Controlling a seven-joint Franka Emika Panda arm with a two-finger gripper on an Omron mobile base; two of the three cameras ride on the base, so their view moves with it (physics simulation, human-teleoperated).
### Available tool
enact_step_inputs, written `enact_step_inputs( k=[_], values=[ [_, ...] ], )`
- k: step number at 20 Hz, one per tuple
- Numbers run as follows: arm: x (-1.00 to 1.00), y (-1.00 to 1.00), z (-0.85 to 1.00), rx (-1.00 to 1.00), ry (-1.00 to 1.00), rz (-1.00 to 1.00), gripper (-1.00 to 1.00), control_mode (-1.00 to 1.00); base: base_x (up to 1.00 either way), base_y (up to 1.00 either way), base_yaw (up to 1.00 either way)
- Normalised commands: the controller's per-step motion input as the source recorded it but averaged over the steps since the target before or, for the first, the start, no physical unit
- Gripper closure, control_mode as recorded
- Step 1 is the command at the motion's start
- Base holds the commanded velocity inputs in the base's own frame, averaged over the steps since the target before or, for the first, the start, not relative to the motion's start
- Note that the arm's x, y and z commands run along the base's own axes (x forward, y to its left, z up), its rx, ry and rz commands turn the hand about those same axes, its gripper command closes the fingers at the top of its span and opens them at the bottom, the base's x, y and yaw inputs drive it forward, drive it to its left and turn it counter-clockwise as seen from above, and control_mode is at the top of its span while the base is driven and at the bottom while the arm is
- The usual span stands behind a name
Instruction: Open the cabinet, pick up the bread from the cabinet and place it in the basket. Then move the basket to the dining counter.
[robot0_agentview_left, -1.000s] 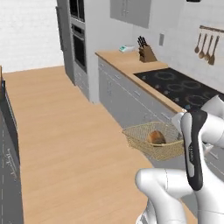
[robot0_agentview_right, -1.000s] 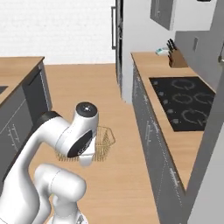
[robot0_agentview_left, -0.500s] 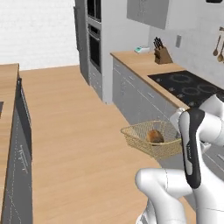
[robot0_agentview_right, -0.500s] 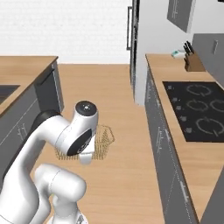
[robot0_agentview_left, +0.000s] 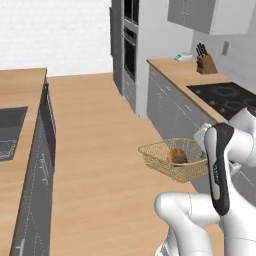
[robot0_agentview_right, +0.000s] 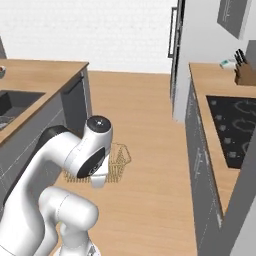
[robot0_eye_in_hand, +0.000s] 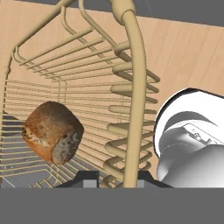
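The hand (robot0_eye_in_hand: 117, 177) is seen clamped tight on the rim wire of the basket (robot0_agentview_left: 172, 161), with the finger tips pinched either side of the thick tan wire in the hand view. The basket is carried in the air above the wood floor (robot0_agentview_left: 95, 150), just beside the white arm, not resting on any desk. The bread (robot0_agentview_left: 177, 156) is seen lying inside the basket, on its wire bottom near one side wall; in the hand view it's the brown crusty lump (robot0_eye_in_hand: 52, 132) off to the left. Further out, the dining counter (robot0_agentview_left: 20, 95) with its dark sink is found along the left edge of the left base view. A second wood desk (robot0_agentview_left: 187, 75) with a black cooktop (robot0_agentview_left: 225, 97) and a knife block (robot0_agentview_left: 206, 62) is lined along the right, and the cabinet (robot0_agentview_left: 210, 15) is hung above it with doors shut.
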Motion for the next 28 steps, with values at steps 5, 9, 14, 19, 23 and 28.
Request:
enact_step_inputs(
  k=[5, 9, 14, 19, 23, 28],
  values=[
    [0.00, 0.00, 0.00, 0.00, 0.00, 0.00, 1.00, 1.00, -0.61, -0.20, 0.24],
    [0.00, 0.00, 0.00, 0.00, 0.00, 0.00, 1.00, 1.00, -0.65, -0.02, 0.18],
    [0.00, 0.00, 0.00, 0.00, 0.00, 0.00, 1.00, 1.00, -0.56, 0.00, 0.16],
    [0.00, 0.00, 0.00, 0.00, 0.00, 0.00, 1.00, 1.00, -0.74, 0.09, 0.17],
    [0.00, 0.00, 0.00, 0.00, 0.00, 0.00, 1.00, 1.00, -0.77, 0.28, 0.18],
    [0.00, 0.00, 0.00, 0.00, 0.00, 0.00, 1.00, 1.00, -0.46, 0.27, 0.16]
  ],
)
